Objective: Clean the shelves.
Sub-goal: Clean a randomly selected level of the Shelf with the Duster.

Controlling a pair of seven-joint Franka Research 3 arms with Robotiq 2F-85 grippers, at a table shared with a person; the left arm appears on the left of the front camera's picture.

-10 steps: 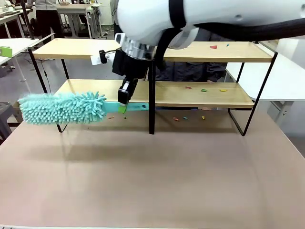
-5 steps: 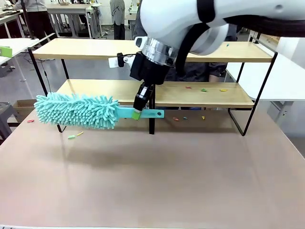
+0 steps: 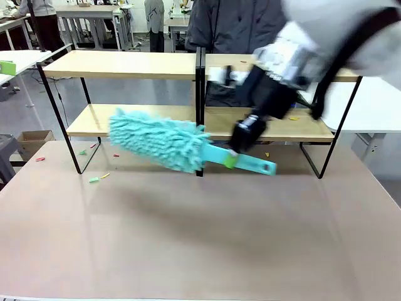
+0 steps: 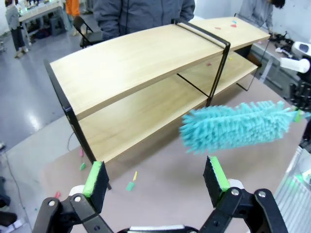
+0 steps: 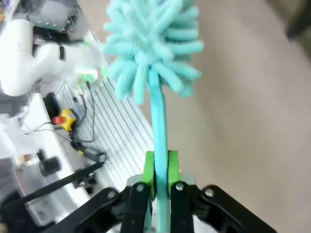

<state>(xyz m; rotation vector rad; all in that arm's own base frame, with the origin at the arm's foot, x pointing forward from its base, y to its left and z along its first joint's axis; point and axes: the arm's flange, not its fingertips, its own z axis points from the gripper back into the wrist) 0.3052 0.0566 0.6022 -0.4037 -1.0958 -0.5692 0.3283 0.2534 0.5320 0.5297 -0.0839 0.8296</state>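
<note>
The shelves [image 3: 125,64], two long light wooden boards on a thin black frame with a black centre post, stand across the far half of the table; the left wrist view shows the shelves [image 4: 136,63] from their left end. My right gripper [image 3: 232,159] is shut on the teal handle of a fluffy teal duster [image 3: 160,141], which tilts down to the right in front of the lower board near the centre post. In the right wrist view the green pads [image 5: 148,170] clamp the duster's handle [image 5: 158,126]. My left gripper [image 4: 155,177] is open and holds nothing, with the duster [image 4: 238,126] beyond it.
Small coloured scraps [image 3: 94,180] lie on the tabletop at the left, more scraps [image 3: 293,118] on the lower board's right part and under it. A person [image 3: 232,25] stands behind the shelves. A cardboard box [image 3: 34,137] sits on the floor at left, a white table [image 3: 376,100] at right.
My right arm has swung to the right, carrying the duster from the shelves' left end to the centre post and tilting it. Scraps now lie on the table at the left.
</note>
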